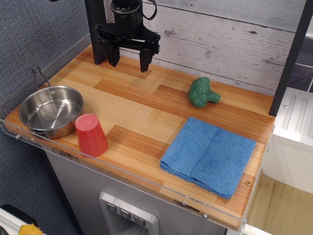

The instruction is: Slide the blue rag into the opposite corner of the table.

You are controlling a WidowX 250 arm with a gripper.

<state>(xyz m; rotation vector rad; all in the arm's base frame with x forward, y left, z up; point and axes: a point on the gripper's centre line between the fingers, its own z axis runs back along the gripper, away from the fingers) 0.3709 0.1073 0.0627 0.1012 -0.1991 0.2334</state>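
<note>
The blue rag point(209, 155) lies flat and folded in the front right corner of the wooden table point(132, 110). My gripper point(129, 61) hangs above the back left part of the table, far from the rag. Its two black fingers are spread apart with nothing between them.
A steel bowl point(50, 110) with a wire handle sits at the front left, with an upside-down red cup point(91, 135) just right of it. A green broccoli toy point(201, 92) lies at the back right, behind the rag. A clear acrylic strip point(146, 188) runs along the front edge.
</note>
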